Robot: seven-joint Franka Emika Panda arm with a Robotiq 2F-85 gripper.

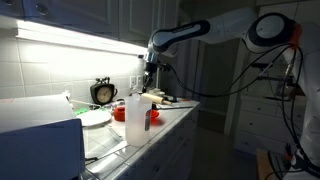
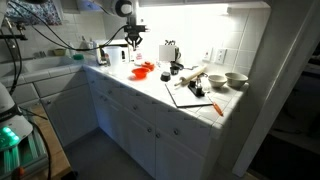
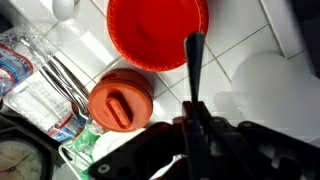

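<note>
In the wrist view my gripper [image 3: 195, 128] is shut on a thin dark utensil [image 3: 195, 62]. Its free end reaches over the rim of a red bowl [image 3: 155, 30] on the white tiled counter [image 3: 250, 70]. An orange round lid [image 3: 120, 100] lies just left of the utensil. In both exterior views the gripper [image 1: 151, 68] [image 2: 133, 38] hangs above the counter, over the red bowl [image 2: 146, 67]. What kind of tool the utensil is cannot be made out.
Metal forks [image 3: 58, 78], a crinkled plastic bottle [image 3: 28, 95] and a clock [image 3: 14, 160] lie left of the lid. A clear bottle [image 1: 137, 120] and a white plate [image 1: 95, 118] stand nearby. Further along sit a dark-edged white board [image 2: 190, 96] with a rolling pin [image 2: 190, 77] and a white bowl [image 2: 237, 78].
</note>
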